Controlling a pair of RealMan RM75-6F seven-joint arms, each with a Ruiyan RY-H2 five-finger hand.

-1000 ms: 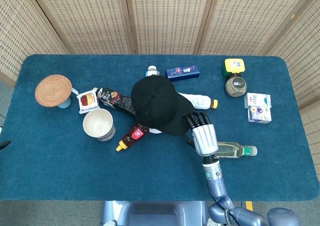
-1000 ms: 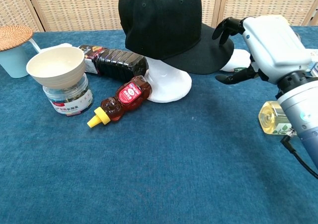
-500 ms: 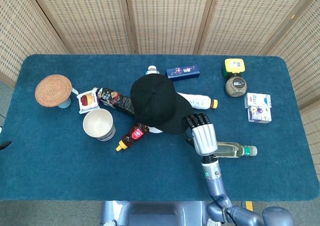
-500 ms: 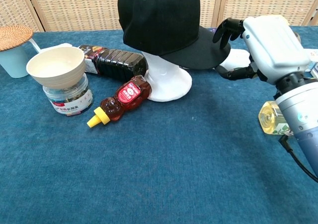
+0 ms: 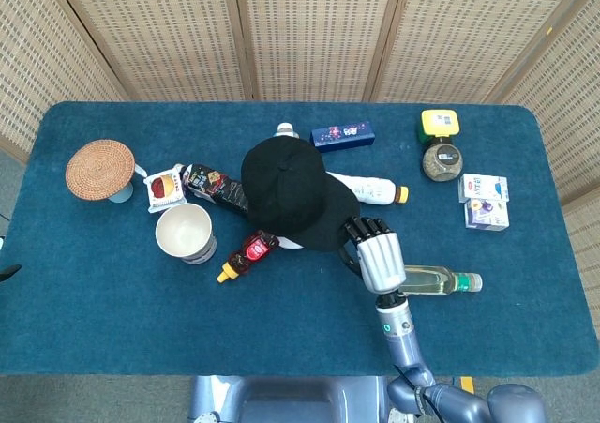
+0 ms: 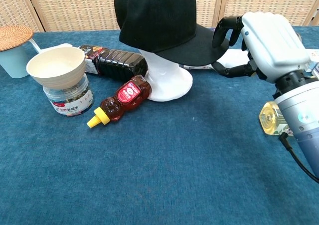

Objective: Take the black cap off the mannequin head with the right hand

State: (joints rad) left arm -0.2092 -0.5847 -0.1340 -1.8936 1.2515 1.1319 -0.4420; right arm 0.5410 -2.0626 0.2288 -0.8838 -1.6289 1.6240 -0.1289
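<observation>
We've got the right hand (image 6: 259,43) at the peak of the black cap (image 6: 159,20), which sits on the white mannequin head (image 6: 167,83) near table centre. In the chest view the fingers (image 6: 225,28) curl over the top of the brim edge w/ the thumb reaching in underneath, so it reads as a pinch on the brim, but we can't tell for sure if both sides are pressing the fabric. Cap looks tilted, brim side up a bit; crown's on the head, not off yet.

In the head view the cap (image 5: 291,193) covers the head almost fully; the hand (image 5: 375,254) is at approx 4 o'clock of it, arm coming from 6 o'clock. Brim points that way, so it's the natural grab spot: stiff, sticks out, reachable w/o touching the clutter.

Clutter matters: a dark sauce bottle (image 6: 117,63) lies at 9 o'clock of the head base, a bear-shaped honey bottle (image 6: 122,100) at approx 7, a white bottle (image 5: 373,189) at 3, just under the brim. A clear bottle (image 5: 436,279) lies beside the wrist. Bowl (image 6: 56,68) sits on a jar further out at 9.

Left hand is just a dark tip at the left edge of the head view.

Our guess: next is lift up and away from 4 o'clock so the crown clears the head w/o tipping it.
</observation>
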